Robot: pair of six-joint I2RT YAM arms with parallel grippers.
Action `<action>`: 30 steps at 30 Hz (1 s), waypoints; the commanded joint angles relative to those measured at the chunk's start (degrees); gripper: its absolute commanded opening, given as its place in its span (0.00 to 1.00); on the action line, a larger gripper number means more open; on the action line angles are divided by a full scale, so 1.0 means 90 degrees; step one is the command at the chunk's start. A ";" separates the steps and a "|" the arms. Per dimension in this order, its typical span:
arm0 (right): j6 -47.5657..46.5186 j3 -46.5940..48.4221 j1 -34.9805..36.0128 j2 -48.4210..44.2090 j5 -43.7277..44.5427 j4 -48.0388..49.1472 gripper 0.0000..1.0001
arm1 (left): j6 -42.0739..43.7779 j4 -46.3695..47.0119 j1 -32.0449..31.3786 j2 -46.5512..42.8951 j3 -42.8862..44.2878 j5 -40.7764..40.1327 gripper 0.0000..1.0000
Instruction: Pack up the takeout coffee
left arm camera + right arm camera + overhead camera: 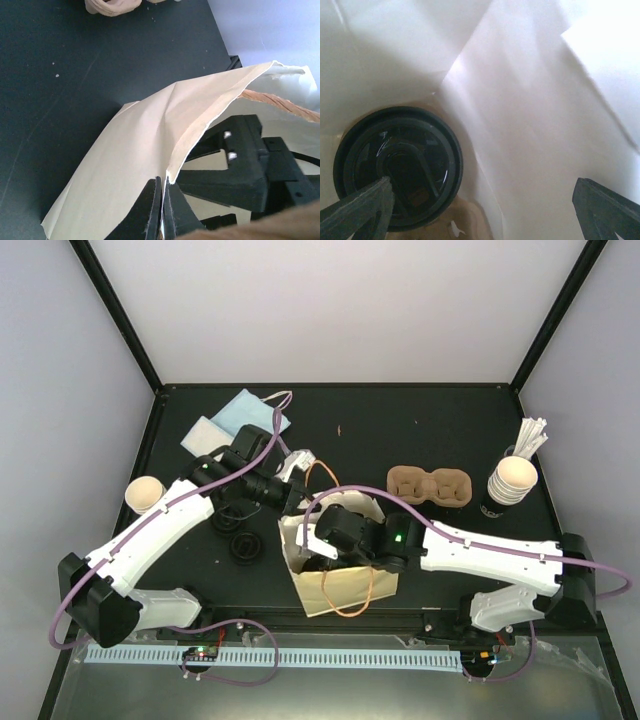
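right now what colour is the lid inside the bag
Black; the lid in the bag shows best in the right wrist view.

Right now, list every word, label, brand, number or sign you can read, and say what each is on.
None: no text can be read in any view.
On the paper bag: plain, no print shows.
On the black lid in the bag: moulded ridges only, no letters legible.
On the single cup, cup stack and carrier: no marking visible; all are small in the top view.

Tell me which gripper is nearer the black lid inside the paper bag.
Right. The right gripper is inside the bag, open, just above the lid; the left gripper pinches the bag's rim.
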 commanded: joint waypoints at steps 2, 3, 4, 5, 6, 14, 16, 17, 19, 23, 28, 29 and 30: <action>0.0255 0.0034 -0.0114 -0.0392 0.0970 0.0581 1.00 | 0.0083 -0.0248 0.0025 0.0079 0.0404 -0.0099 0.02; 0.0295 0.0033 -0.0126 -0.0437 0.1144 0.0663 1.00 | 0.0095 -0.0251 0.0023 0.0085 0.0426 -0.0104 0.02; 0.0313 0.0045 -0.0124 -0.0464 0.1312 0.0734 1.00 | 0.0106 -0.0261 0.0020 0.0097 0.0446 -0.0117 0.01; 0.0330 0.0051 -0.0124 -0.0494 0.1526 0.0801 1.00 | 0.0106 -0.0262 0.0029 0.0108 0.0459 -0.0115 0.02; 0.0348 0.0052 -0.0124 -0.0515 0.1784 0.0878 1.00 | 0.0120 -0.0261 0.0030 0.0118 0.0470 -0.0112 0.02; 0.0200 -0.0100 -0.0125 -0.0709 0.3268 0.1507 1.00 | 0.0147 -0.0223 0.0049 0.0226 0.0521 -0.0090 0.01; 0.0112 -0.0149 -0.0127 -0.0789 0.3480 0.1699 1.00 | 0.0162 -0.0222 0.0060 0.0317 0.0526 -0.0089 0.02; 0.0079 -0.0165 -0.0124 -0.0841 0.3627 0.1795 1.00 | 0.0174 -0.0216 0.0064 0.0331 0.0528 -0.0089 0.01; -0.0034 -0.0191 -0.0157 -0.0929 0.3807 0.1982 1.00 | 0.0190 -0.0222 0.0089 0.0343 0.0531 -0.0090 0.02; -0.0182 -0.0144 -0.0242 -0.1164 0.3544 0.2077 1.00 | 0.0175 -0.0173 0.0145 0.0344 0.0513 -0.0079 0.02; -0.0145 0.0036 -0.0354 -0.1445 0.2541 0.1676 1.00 | 0.0072 -0.0008 0.0259 0.0344 0.0516 -0.0059 0.01; -0.0126 0.0078 -0.0363 -0.1488 0.2386 0.1591 1.00 | 0.0040 0.0018 0.0290 0.0344 0.0533 -0.0061 0.01; -0.0101 0.0110 -0.0366 -0.1528 0.2240 0.1475 1.00 | 0.0020 0.0056 0.0327 0.0351 0.0545 -0.0070 0.02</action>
